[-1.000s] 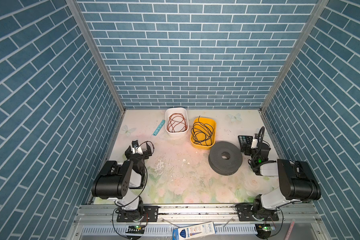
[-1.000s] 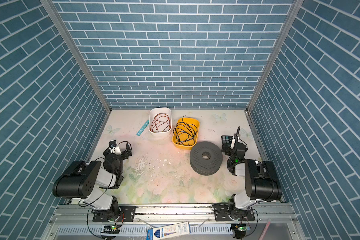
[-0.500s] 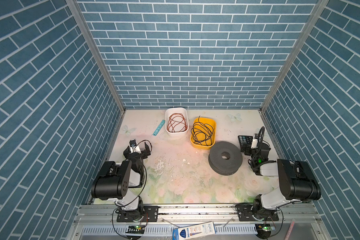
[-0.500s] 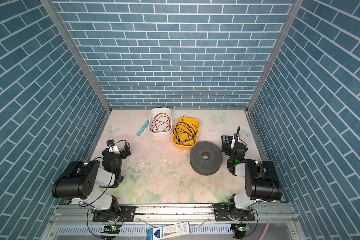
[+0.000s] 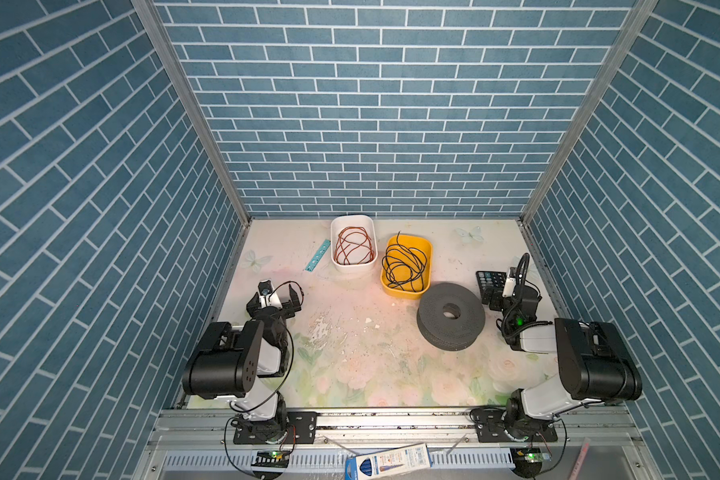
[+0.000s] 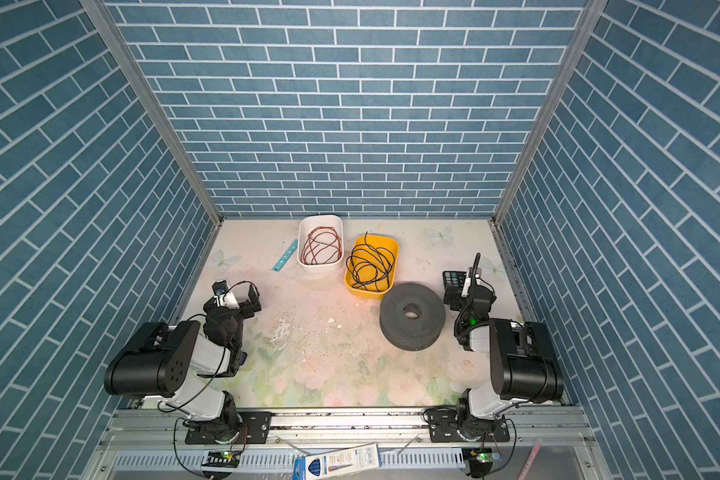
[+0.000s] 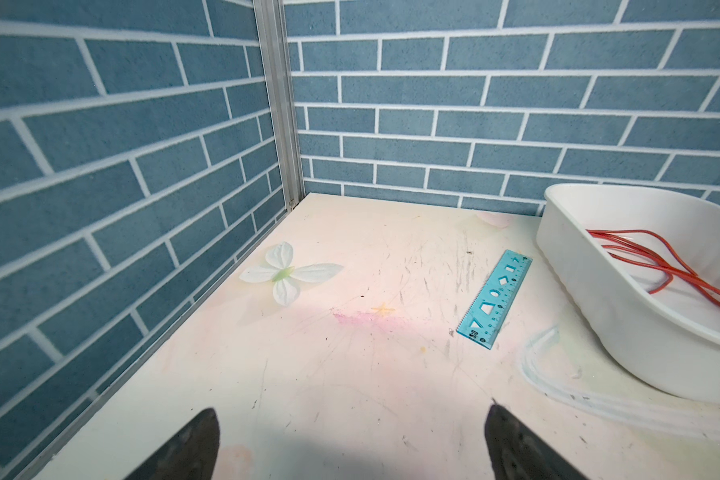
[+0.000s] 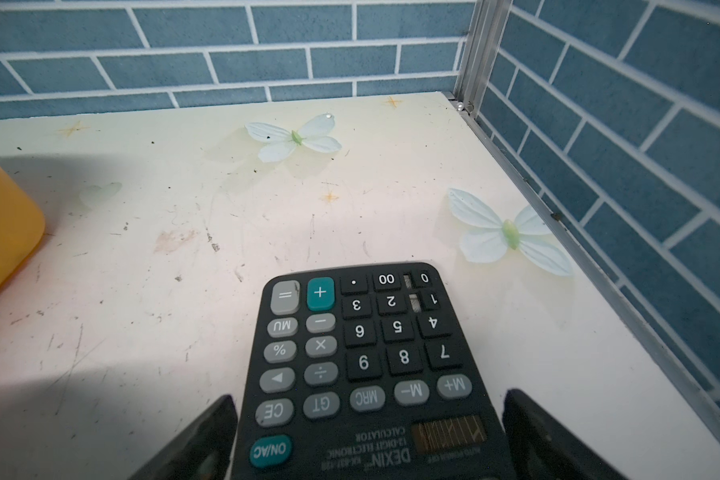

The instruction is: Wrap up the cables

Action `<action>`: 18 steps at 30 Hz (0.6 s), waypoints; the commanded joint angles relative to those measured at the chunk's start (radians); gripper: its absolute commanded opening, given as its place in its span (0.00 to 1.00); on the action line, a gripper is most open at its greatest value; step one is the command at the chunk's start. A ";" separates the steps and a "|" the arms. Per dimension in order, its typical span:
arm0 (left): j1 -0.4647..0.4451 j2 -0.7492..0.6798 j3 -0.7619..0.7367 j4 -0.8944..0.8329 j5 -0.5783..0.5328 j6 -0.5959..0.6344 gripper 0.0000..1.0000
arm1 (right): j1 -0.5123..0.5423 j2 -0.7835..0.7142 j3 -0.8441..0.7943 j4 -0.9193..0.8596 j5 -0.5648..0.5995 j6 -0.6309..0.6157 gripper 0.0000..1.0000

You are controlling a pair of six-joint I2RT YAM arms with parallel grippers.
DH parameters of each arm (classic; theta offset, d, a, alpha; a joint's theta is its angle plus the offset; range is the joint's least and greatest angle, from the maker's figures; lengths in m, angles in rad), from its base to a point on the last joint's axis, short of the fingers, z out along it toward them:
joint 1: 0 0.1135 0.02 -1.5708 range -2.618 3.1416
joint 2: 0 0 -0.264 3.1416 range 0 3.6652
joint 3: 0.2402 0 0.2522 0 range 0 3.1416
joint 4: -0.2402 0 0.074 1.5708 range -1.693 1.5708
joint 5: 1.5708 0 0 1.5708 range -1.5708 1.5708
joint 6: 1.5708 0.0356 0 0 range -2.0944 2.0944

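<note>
The left pincer (image 7: 352,417) is wide open and empty. The cables (image 5: 353,246) lie as loose loops in the white and yellow tubs: light, springy, likely slippery, so I would pinch several strands together. The right pincer (image 8: 371,399) is open over a calculator (image 8: 362,353).

Figure: We see a robotics lab test cell. Brick-printed wall panels (image 5: 371,124) framed by aluminium posts (image 5: 194,112) enclose a floral counter (image 5: 350,374); a left arm (image 5: 225,361) and right arm (image 5: 591,365) are bolted to a metal rail (image 5: 391,419) along its near edge.
</note>
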 commanded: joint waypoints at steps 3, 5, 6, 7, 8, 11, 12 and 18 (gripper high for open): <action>0.008 0.010 -0.010 0.031 0.001 -0.007 1.00 | -0.003 0.006 0.028 0.014 0.013 0.009 0.99; 0.008 0.011 -0.004 0.024 0.001 -0.002 1.00 | -0.002 0.006 0.029 0.014 0.013 0.009 0.99; 0.007 0.004 0.005 0.002 -0.003 -0.002 1.00 | -0.003 0.004 0.027 0.014 0.014 0.009 0.99; 0.005 -0.014 0.018 -0.045 -0.003 0.000 1.00 | -0.003 0.003 0.026 0.019 0.017 0.009 0.99; 0.001 -0.033 0.029 -0.080 0.001 0.008 1.00 | -0.003 -0.008 0.030 0.004 0.037 0.016 0.99; 0.000 -0.092 0.043 -0.160 -0.008 0.006 1.00 | -0.001 -0.058 0.059 -0.089 0.055 0.020 0.99; 0.000 -0.104 0.045 -0.177 -0.013 0.003 1.00 | 0.000 -0.066 0.074 -0.123 0.064 0.020 0.99; -0.016 -0.291 0.142 -0.516 -0.064 0.009 1.00 | 0.014 -0.209 0.196 -0.408 0.169 0.084 0.98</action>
